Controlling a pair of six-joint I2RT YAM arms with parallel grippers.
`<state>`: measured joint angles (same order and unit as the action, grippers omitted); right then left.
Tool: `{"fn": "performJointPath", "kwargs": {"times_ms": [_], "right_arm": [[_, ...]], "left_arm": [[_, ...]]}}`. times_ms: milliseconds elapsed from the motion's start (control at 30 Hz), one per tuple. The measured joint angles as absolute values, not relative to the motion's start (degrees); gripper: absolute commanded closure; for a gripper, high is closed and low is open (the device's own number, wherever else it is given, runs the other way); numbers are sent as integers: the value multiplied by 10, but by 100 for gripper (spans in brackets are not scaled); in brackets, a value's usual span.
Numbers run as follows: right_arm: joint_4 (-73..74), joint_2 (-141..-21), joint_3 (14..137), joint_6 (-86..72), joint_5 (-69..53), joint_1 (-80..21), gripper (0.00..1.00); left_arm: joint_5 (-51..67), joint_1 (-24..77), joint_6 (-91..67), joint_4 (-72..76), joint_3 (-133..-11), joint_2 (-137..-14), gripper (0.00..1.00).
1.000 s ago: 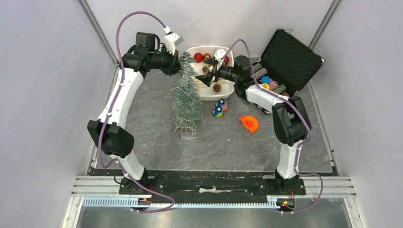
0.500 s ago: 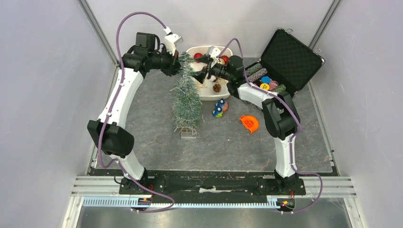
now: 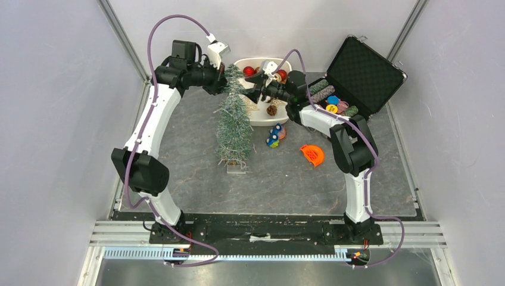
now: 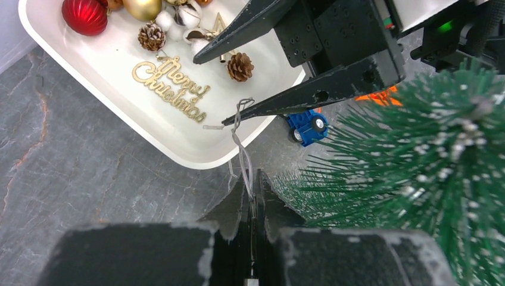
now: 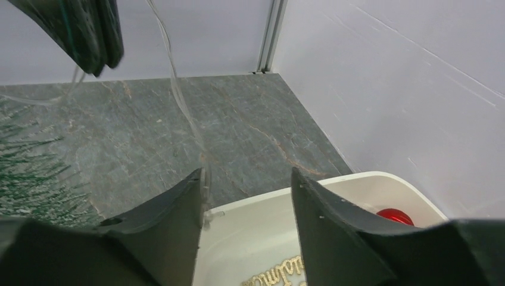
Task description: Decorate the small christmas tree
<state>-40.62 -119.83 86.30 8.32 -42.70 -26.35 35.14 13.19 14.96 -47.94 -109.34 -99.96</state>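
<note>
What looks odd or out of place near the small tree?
A thin clear thread, pinched in the left gripper, seems snagged on one fingertip of the right gripper beside the frosted green tree.

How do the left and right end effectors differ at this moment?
The left end effector is shut on a thin clear thread; the right end effector has its jaws apart, the thread only lying against one finger. The left sits beside the tree top; the right hangs over the white tray. Both are black with pointed fingers.
</note>
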Motion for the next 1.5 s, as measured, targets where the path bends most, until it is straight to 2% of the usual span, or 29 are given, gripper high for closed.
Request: {"fn": "performJointPath", "kwargs": {"times_ms": [67, 200, 333, 367, 500, 600, 700, 933, 1233, 1500], "right_arm": [[-417, -1198, 863, 72, -429, -263, 65], [-424, -1198, 863, 56, -431, -263, 99], [-420, -1194, 859, 48, -431, -259, 100], [-420, -1186, 847, 45, -428, -256, 100], [-413, -1099, 752, 50, -419, -242, 100], [-368, -1015, 704, 71, -406, -229, 100], [-319, -941, 676, 87, -393, -221, 100], [-187, -836, 647, 99, -387, -237, 100], [-55, -832, 675, 83, -385, -254, 100], [-17, -832, 716, 40, -385, -260, 100]], "left_arm": [[352, 132, 150, -480, -1093, -1003, 98], [352, 132, 150, -480, -1093, -1007, 98], [355, 132, 150, -480, -1093, -1007, 98], [355, 132, 150, -482, -1093, -1007, 94], [355, 134, 151, -493, -1093, -1007, 62], [346, 132, 154, -498, -1093, -1001, 46], [329, 128, 156, -509, -1093, -991, 36], [296, 119, 157, -525, -1093, -937, 34], [304, 110, 180, -559, -1093, -896, 35], [314, 88, 190, -583, -1074, -871, 38]]}}
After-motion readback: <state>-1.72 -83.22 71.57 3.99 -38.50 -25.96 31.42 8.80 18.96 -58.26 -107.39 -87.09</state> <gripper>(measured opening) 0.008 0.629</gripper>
